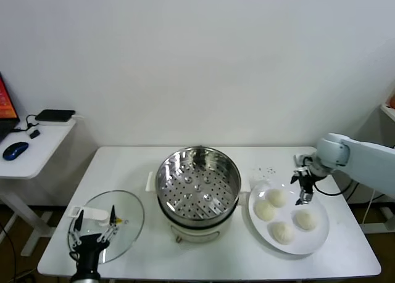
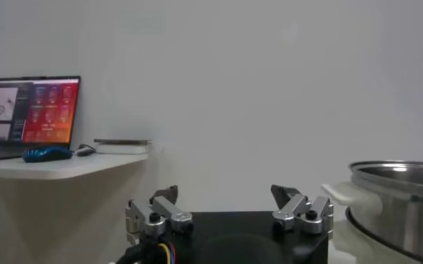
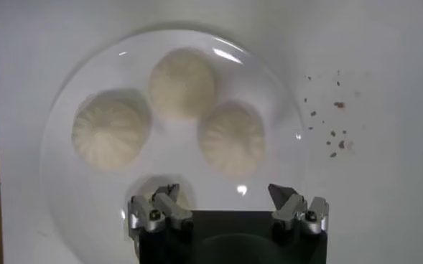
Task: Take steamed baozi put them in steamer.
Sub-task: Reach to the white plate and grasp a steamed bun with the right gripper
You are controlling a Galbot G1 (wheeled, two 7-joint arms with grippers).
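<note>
Right hand, fingers spread wide and empty, hangs over the plate at the steamer's 3 o'clock; nearest baozi sits off to the side. Left hand idles, open, farther away.

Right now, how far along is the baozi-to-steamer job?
Done: only the lid is off; the glass lid lies left of the steamer, whose perforated tray is empty. In hand: the right pincer hangs open over the white plate, near the baozi, gripping nothing. Left: all four buns are on the plate and need moving. The left pincer waits open by the lid.
</note>
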